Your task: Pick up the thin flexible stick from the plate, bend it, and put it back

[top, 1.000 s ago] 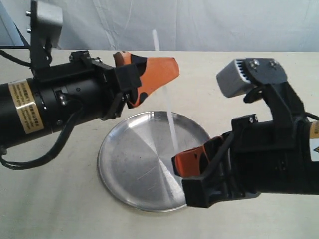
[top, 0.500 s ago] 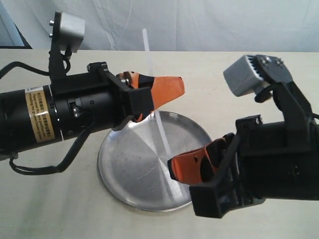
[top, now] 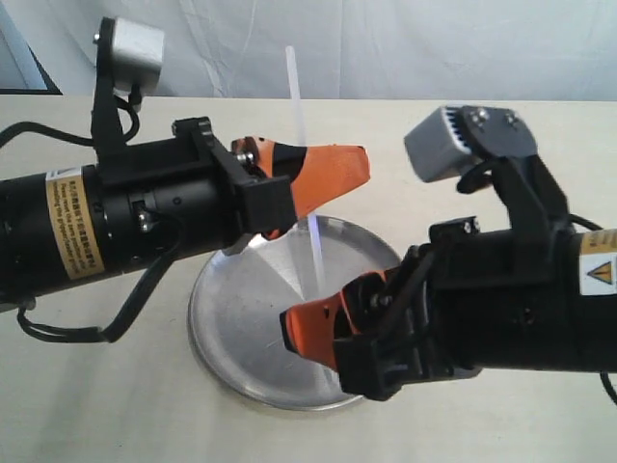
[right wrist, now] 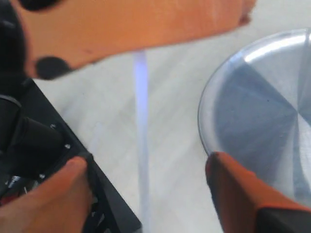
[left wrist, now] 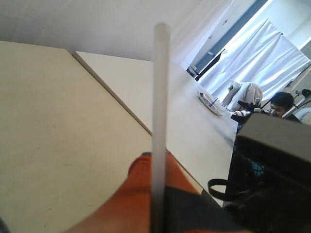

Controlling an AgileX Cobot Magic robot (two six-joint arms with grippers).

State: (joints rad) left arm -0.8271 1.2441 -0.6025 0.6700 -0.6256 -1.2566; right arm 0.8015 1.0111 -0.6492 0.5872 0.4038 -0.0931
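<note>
The thin flexible stick (top: 301, 135) stands nearly upright above the plate (top: 236, 323), a round silver dish on the table. My left gripper (top: 339, 170) is shut on the stick near its middle. In the left wrist view the stick (left wrist: 159, 87) rises out of the orange fingers (left wrist: 141, 194) of the left gripper (left wrist: 154, 162). My right gripper (top: 313, 323) is open at the stick's lower end. In the right wrist view the stick (right wrist: 141, 121) runs between the spread fingers of the right gripper (right wrist: 146, 167) without touching either, with the plate (right wrist: 262, 97) to one side.
The beige table (top: 116, 405) spreads around the plate, and white curtains (top: 434, 39) hang behind it. Both black arm bodies crowd the space over the plate. The left gripper's orange finger (right wrist: 136, 24) shows close in front of the right wrist camera.
My right gripper has moved left and slightly up, bringing its open fingers around the stick's lower end. The left gripper has shifted a little right, and closed on the stick, which now stands more upright.
</note>
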